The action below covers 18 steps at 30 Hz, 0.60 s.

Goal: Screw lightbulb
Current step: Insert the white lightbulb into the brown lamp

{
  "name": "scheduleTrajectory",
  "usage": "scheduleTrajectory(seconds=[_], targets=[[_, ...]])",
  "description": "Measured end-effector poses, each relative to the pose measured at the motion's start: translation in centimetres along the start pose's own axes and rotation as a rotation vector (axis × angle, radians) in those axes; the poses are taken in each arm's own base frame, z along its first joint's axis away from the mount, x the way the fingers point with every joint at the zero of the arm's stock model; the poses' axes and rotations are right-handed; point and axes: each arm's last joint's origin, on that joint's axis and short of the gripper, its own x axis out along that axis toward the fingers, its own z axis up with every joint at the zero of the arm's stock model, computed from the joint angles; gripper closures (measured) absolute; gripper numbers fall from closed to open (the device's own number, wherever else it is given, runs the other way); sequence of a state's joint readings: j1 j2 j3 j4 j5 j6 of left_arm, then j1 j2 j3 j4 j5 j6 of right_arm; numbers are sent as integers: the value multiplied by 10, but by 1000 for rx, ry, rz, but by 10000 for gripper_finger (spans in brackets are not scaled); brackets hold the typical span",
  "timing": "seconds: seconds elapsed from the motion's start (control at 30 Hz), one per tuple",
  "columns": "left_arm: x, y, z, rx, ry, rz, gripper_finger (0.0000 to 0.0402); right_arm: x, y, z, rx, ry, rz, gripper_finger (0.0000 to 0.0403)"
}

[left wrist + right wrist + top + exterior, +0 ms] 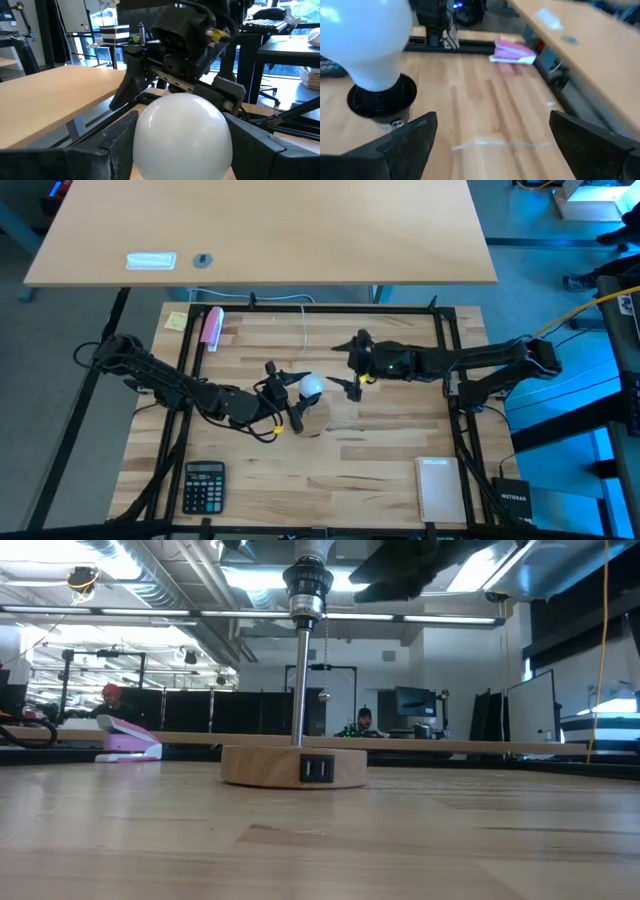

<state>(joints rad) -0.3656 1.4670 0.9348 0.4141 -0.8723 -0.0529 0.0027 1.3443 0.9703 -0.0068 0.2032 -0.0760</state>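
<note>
The white frosted lightbulb (311,387) stands upright with its base in the black socket (381,97). The socket tops a metal pole (300,690) on a round wooden base (293,766). My left gripper (296,397) reaches in from the table's left, and the bulb's globe (182,132) sits between its fingers. My right gripper (347,380) is open and empty just to the right of the bulb. Its fingers (407,142) point toward the bulb, which shows large in the right wrist view (367,40). My left gripper has the bulb's round globe between its two fingers, one finger (120,140) on each side of the globe (142,135). The fingers come in about level from the table's left. The bulb stands upright, its base in the socket.
A calculator (204,485) lies at the near left and a white pad (436,488) at the near right. A pink stapler (212,327) and a yellow note (177,320) lie at the far left. A thin white cord (303,325) runs in from the far edge.
</note>
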Motion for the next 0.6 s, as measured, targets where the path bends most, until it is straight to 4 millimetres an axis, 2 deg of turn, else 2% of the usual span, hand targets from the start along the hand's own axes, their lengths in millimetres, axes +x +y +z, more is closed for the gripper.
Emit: scheduleTrajectory(seconds=[0.1,0.23,0.33,0.43,0.5,0.6], targets=[[0,0,0,-10,-1,1,162,-2,10,-7,9,70,35,15],[0,0,0,-20,-1,6,162,-4,28,-17,-79,106,-117,15],[0,0,0,-26,-1,7,162,-4,46,-32,-73,-34,-67,15],[0,0,0,-26,-1,8,162,-7,60,-61,-61,-211,-11,15],[0,0,0,-28,-1,8,162,-8,60,-79,-10,-320,-16,15],[0,0,0,-32,1,9,162,-3,58,-105,60,-359,-28,15]])
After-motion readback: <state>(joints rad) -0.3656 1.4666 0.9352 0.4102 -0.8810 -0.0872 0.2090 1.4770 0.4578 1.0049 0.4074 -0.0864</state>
